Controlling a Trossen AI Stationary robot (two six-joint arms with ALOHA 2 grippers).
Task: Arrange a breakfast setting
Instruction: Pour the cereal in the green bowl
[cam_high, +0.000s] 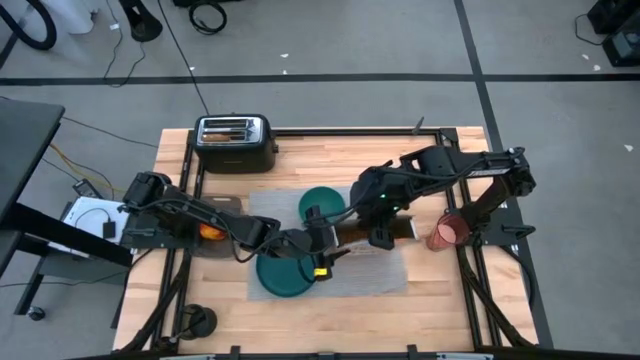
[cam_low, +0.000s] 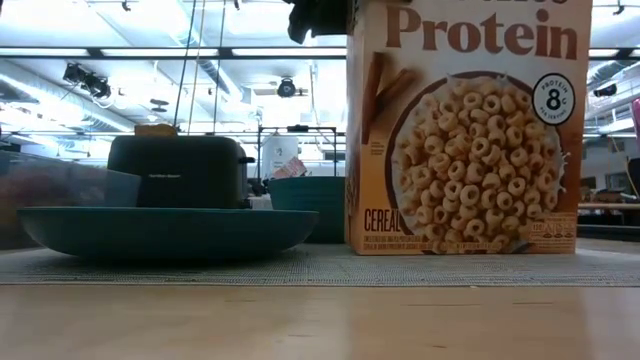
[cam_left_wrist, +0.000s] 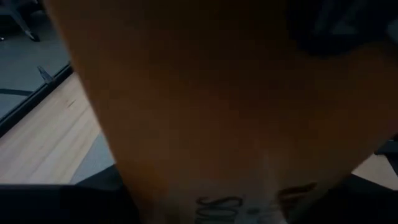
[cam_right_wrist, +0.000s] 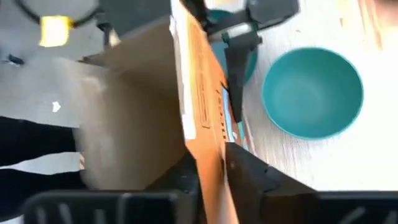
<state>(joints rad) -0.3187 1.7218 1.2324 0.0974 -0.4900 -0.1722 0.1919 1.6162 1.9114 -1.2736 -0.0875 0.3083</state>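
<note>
Upright on the grey ribbed rectangular placemat (cam_low: 420, 262) stands an orange cereal box (cam_low: 468, 125), top flaps open in the right wrist view. Right gripper (cam_right_wrist: 211, 163) pinches the box's top edge. Left gripper (cam_high: 322, 243) sits against the box's other end, its grip unclear. Smaller teal bowl (cam_right_wrist: 312, 91) is empty, just beside the box. Round teal plate (cam_low: 165, 232) lies empty on the mat. The high view shows the pink cup (cam_high: 447, 232) off the mat and the black toaster (cam_high: 234, 142) behind.
</note>
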